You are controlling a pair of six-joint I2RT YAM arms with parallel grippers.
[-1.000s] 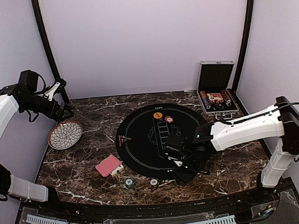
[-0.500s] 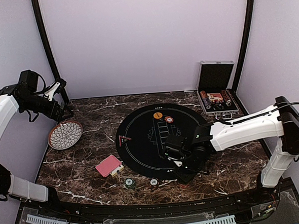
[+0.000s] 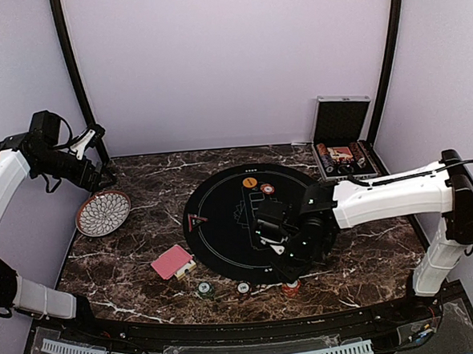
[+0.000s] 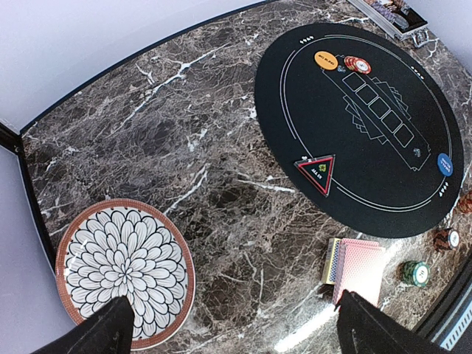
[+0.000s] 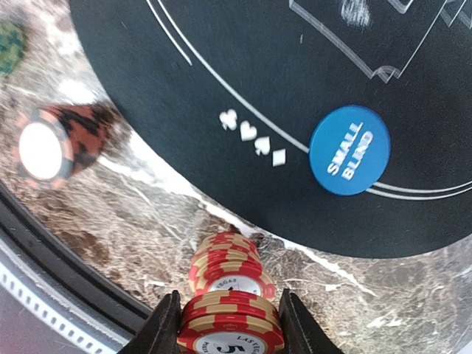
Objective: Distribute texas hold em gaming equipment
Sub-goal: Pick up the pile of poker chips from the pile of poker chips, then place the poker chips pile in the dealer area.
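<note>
- Left claw (image 4: 236, 332) hung open near the plate (image 4: 125, 269) at the table's (image 4: 184, 147) left edge.
- Cards (image 3: 172, 261) lay toward the near edge, with a green chip (image 3: 204, 289) nearby.
- Right claw (image 5: 230, 324) gripped a red stack (image 5: 230, 316) at the near edge, with another red stack (image 5: 225, 267) just beyond it.

Surface: dark white-veined marble worktop (image 3: 144, 182).
Middle: round black felt mat (image 3: 224, 243) with white printed lines, lying flat.
Left edge: white flower-patterned round plate (image 3: 103, 212), reddish rim — well apart from the mat.
Far right corner: silver hinged metal case (image 3: 341, 121) — lid standing open.
</note>
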